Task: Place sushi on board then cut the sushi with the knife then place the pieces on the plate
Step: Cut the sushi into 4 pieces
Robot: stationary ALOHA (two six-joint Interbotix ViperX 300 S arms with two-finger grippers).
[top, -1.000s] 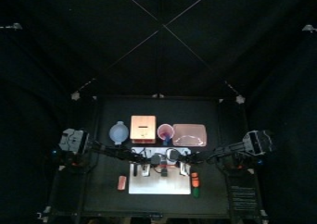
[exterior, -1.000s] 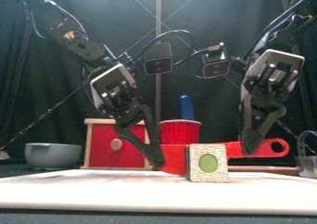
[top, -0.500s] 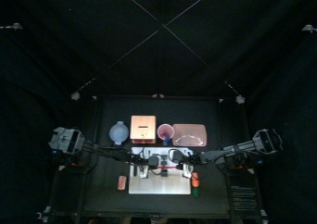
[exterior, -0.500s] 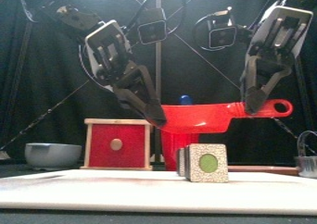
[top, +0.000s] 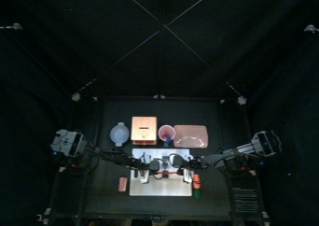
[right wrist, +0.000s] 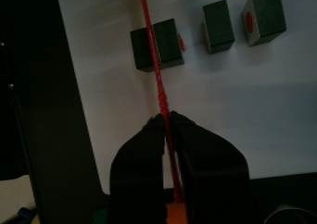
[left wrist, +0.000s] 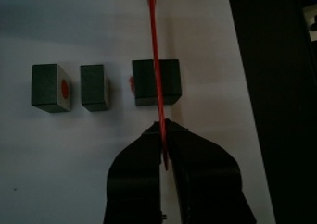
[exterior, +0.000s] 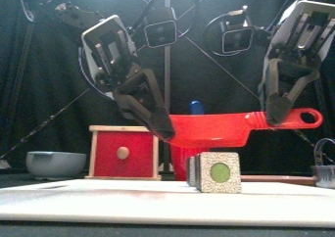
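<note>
A red toy knife (exterior: 236,126) hangs level above the white cutting board (exterior: 78,194), held at both ends. My left gripper (exterior: 157,123) is shut on its blade end and my right gripper (exterior: 277,112) is shut near the ringed handle. Below the blade, the dark green sushi (exterior: 216,171) stands on the board. In the left wrist view it shows as three separate blocks: two small ones (left wrist: 51,87) (left wrist: 96,87) and a larger one (left wrist: 158,81) that the knife (left wrist: 154,52) crosses. The right wrist view shows the same blocks (right wrist: 220,26) under the knife (right wrist: 151,43).
Behind the board stand a wooden box with a red drawer front (exterior: 121,153), a red cup (top: 166,132) holding a blue knife (exterior: 197,108), a pink tray (top: 191,134) and a blue-grey bowl (exterior: 55,164). Small toys lie at the board's left (top: 122,183) and right (top: 196,181).
The knife has risen from board level beside the sushi to well above it, both grippers lifting with it. A thin slice now stands apart from the front block.
</note>
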